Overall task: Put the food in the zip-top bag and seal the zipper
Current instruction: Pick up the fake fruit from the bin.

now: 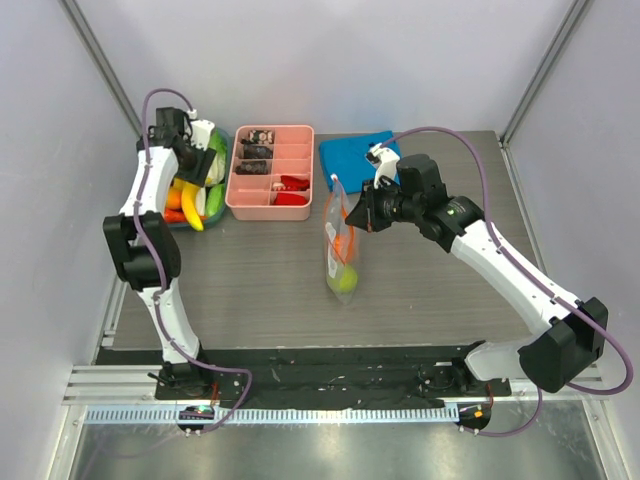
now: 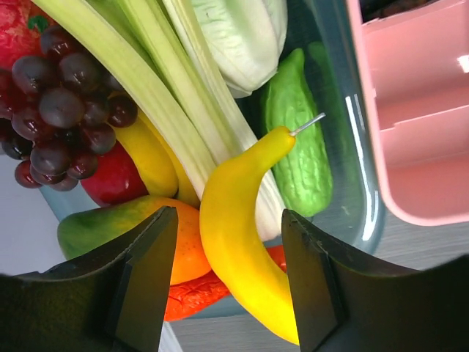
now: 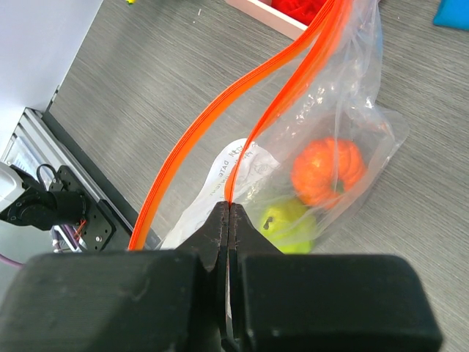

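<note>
White enclosure walls; grey wood-grain table (image 1: 260, 290). Far left, a clear plastic tub (image 2: 352, 147) holds the toy food. The left gripper (image 2: 229, 216) hangs over it with its jaws apart, straddling a yellow plastic banana (image 2: 242, 242). There is a gap on one side, and contact on the other cannot be told. Dark purple grape bunch (image 2: 62, 95), pale green leafy stalks (image 2: 168, 88) and a bumpy green gourd (image 2: 297, 139) crowd round the banana, with the stalks lying against it. The likely step is picking the banana: the jaws should close across its thick middle and lift straight up, so the stalks are not dragged along. Next comes the pink compartment tray (image 1: 250, 208), its contents too small to name. At centre is the clear crinkly zip-top bag (image 1: 338, 240), held upright with its mouth up. The right gripper (image 3: 229, 213) is closed tight on one lip of the orange-red zipper strip (image 3: 192, 132), and the other lip bows away, so the mouth gapes. An orange pumpkin-like piece (image 3: 328, 172) and a green fruit (image 3: 289, 227) already sit inside. The banana would probably go in best end first. A folded blue cloth (image 1: 350, 155) lies behind. The banana's lower end is cut off, no white slider shows, and whether the bag's bottom rests on the table is unclear.
</note>
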